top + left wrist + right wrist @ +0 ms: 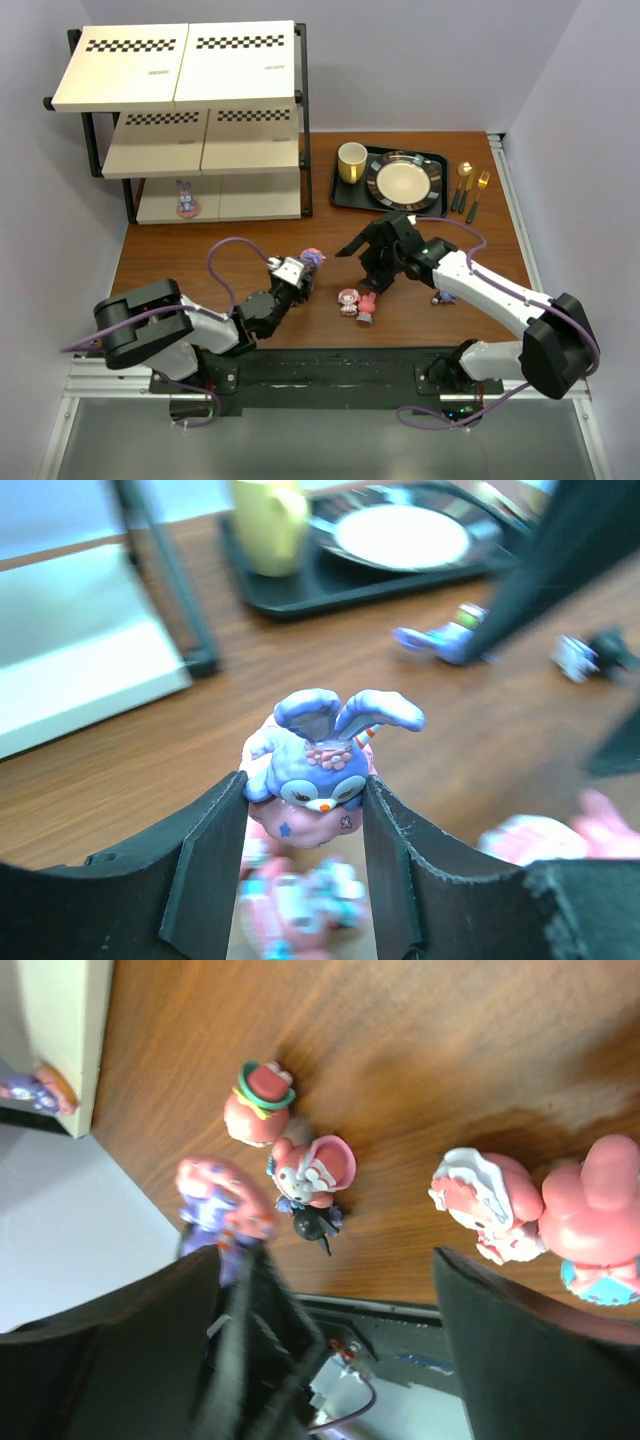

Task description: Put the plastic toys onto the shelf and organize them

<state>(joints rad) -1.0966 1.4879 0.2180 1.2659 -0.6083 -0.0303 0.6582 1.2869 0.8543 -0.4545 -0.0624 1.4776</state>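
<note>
Well, the left gripper (305, 790) had its jaws half closed on a purple bunny (325, 755), pinched upright between the black fingers at the centre of the left wrist frame. Over in the right wrist frame, the right gripper (330, 1280) gaped wide and held nothing. A white-bonneted pink figurine (480, 1205) and a pink long-eared figurine (590, 1215) lay on the table (400, 1050), just above its right-hand finger. Upper left in the top view stood the shelf (250, 150), another bunny toy (186, 200) on its lowest board.

One purple bunny (325, 765) is held upright; a second bunny (186, 199) is stood on the three-tier shelf's (175, 65) bottom board; pink figurines (357, 303) are clustered off the shelf.
</note>
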